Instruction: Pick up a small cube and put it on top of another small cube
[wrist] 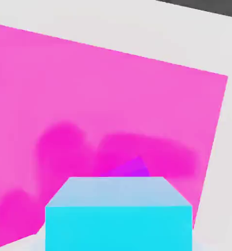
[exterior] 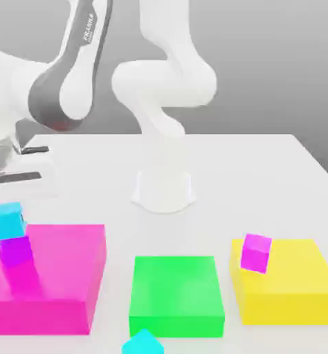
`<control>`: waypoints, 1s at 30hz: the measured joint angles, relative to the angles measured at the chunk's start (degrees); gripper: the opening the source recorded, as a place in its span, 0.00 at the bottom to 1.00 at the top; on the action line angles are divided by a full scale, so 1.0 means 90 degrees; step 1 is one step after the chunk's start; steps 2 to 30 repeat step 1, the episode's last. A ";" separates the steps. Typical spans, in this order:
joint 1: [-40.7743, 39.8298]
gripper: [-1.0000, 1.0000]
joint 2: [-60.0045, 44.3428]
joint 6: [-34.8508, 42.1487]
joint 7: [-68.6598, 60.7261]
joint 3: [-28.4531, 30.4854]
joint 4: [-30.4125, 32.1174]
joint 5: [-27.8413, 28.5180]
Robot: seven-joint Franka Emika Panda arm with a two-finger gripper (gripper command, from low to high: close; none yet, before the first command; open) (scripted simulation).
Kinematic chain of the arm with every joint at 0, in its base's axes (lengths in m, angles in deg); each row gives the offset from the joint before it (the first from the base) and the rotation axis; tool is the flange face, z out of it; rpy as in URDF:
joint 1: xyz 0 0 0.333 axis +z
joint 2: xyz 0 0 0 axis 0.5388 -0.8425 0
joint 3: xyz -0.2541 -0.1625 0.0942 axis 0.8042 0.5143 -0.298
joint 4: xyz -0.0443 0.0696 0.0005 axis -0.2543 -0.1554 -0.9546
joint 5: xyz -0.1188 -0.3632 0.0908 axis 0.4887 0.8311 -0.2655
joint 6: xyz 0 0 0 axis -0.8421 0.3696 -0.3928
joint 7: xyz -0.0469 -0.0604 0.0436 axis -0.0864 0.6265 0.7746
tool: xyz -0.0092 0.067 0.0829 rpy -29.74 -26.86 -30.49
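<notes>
The small light blue cube (exterior: 6, 220) sits on top of the small purple cube (exterior: 16, 251), which rests on the big flat pink block (exterior: 63, 266). The robot's gripper (exterior: 21, 164) hangs just above the blue cube. Whether its fingers are apart cannot be told.

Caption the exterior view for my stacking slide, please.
Cyan cube stacked on a purple cube atop the pink block, with green and yellow blocks alongside.
</notes>
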 joint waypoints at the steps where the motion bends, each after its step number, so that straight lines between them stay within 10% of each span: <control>1: -0.0014 1.00 0.0000 0.0000 0.0000 0.0000 0.0000 0.0000; 30: -0.0014 1.00 0.0000 0.0000 0.0000 0.0000 0.0000 0.0000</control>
